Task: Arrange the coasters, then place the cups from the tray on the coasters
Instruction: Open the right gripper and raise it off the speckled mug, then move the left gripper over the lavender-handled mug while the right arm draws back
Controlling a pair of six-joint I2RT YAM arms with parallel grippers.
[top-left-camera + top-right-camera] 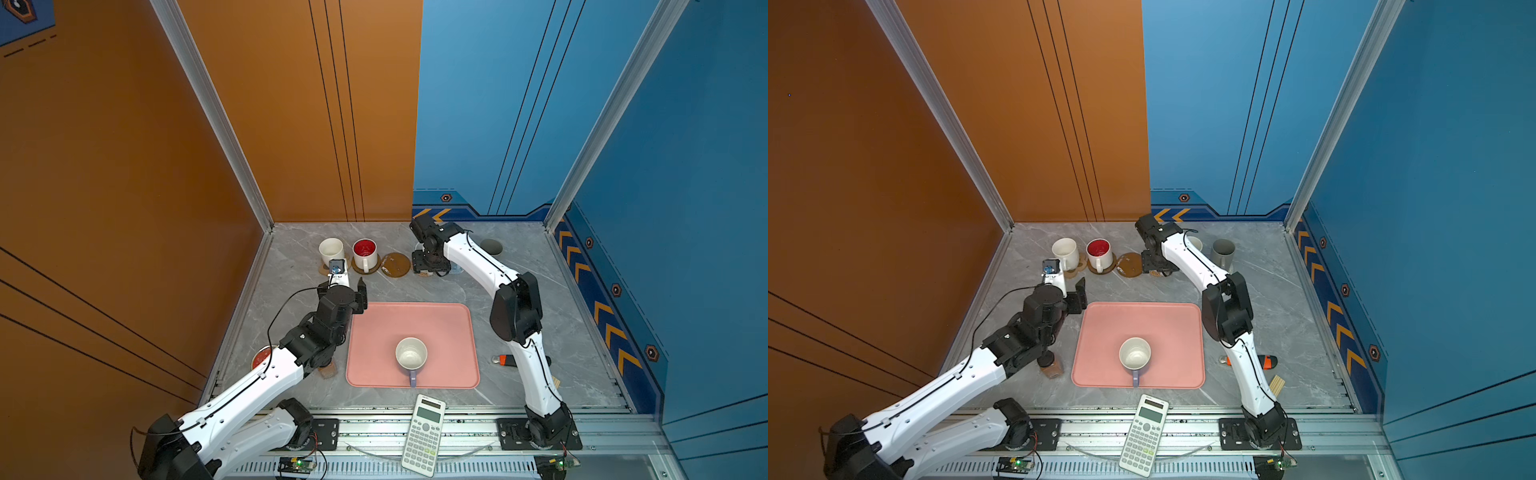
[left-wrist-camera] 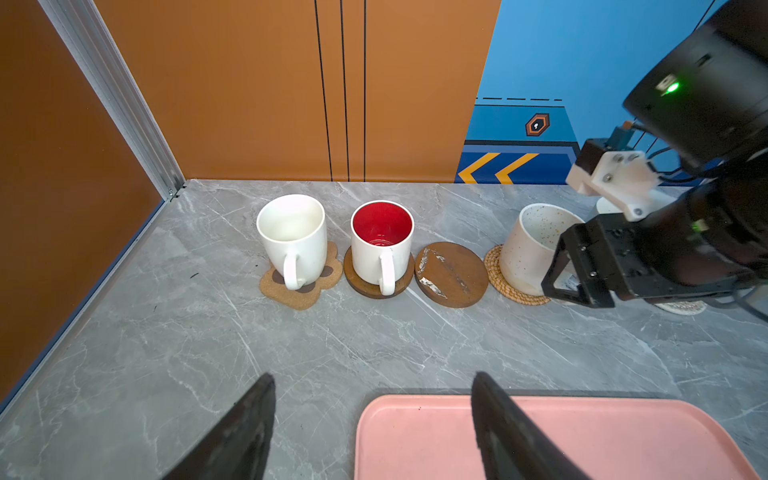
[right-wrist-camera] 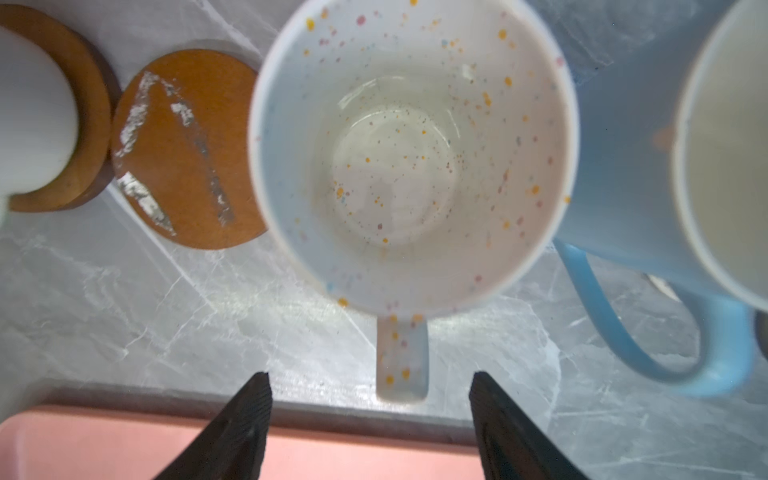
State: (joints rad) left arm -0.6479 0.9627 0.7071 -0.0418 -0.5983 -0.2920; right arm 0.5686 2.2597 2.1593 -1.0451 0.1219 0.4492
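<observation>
A white cup point(image 2: 291, 237) stands on the tan paw coaster point(image 2: 299, 296), and a red-inside cup point(image 2: 381, 245) on a brown disc point(image 2: 365, 287). Beside them lies a bare brown disc point(image 2: 451, 274). The speckled cream cup point(image 3: 411, 153) sits on the rattan coaster point(image 2: 505, 282); my right gripper point(image 3: 370, 382) is open, its fingers either side of that cup's handle without touching it. A light blue cup point(image 3: 623, 187) and a grey cup point(image 1: 1223, 251) stand further right. The lavender cup point(image 1: 411, 355) is on the pink tray point(image 1: 374, 324). My left gripper point(image 2: 374, 382) hangs open over the tray's far left corner.
A calculator point(image 1: 424, 434) lies on the front rail. A red tin point(image 1: 261, 357) and a small brown jar point(image 1: 1050, 365) sit under the left arm. An orange and black object point(image 1: 505, 359) and wooden sticks point(image 1: 1277, 384) lie right of the tray. Walls close in behind the cups.
</observation>
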